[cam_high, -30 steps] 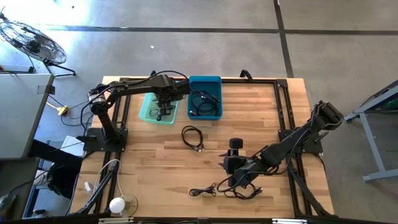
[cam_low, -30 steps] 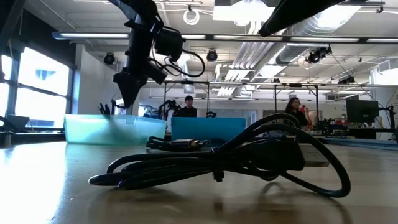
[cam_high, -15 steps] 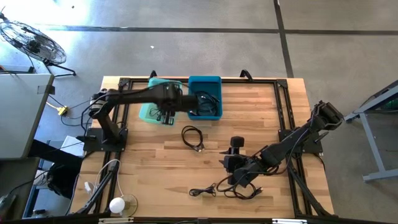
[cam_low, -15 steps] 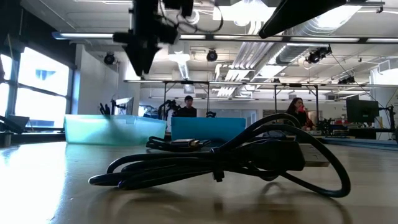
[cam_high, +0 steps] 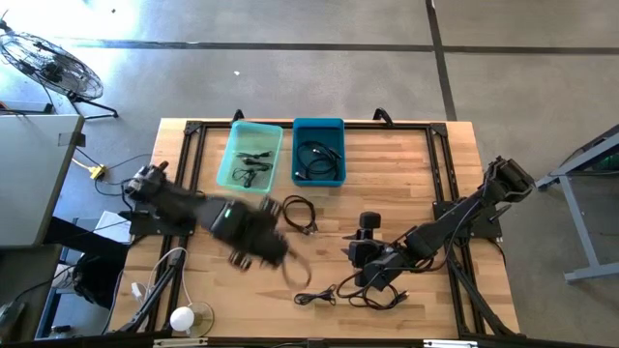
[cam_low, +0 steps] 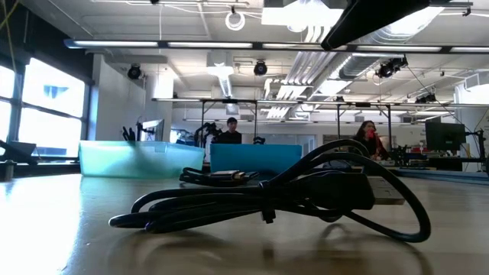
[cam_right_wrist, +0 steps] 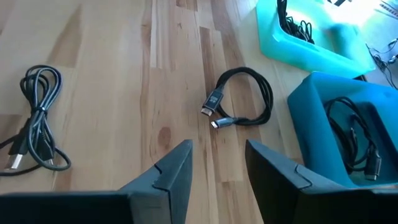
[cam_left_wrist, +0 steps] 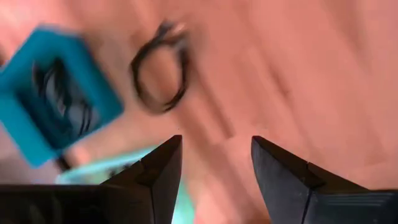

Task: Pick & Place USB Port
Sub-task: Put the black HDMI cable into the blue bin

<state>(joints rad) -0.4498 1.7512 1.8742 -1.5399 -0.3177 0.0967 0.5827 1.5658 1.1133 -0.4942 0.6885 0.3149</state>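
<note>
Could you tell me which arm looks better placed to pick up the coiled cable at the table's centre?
Probably the left: its gripper is open and empty beside the coiled cable. The right gripper sits behind the front cables.

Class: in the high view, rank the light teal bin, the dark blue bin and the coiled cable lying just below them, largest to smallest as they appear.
1. Light teal bin and dark blue bin: they look about alike, too close to rank.
2. Coiled cable: clearly smallest.

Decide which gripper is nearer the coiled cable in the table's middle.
Left. The left gripper hangs just beside the coiled cable, toward the near-left; the right gripper sits farther off, on its other side.
</note>
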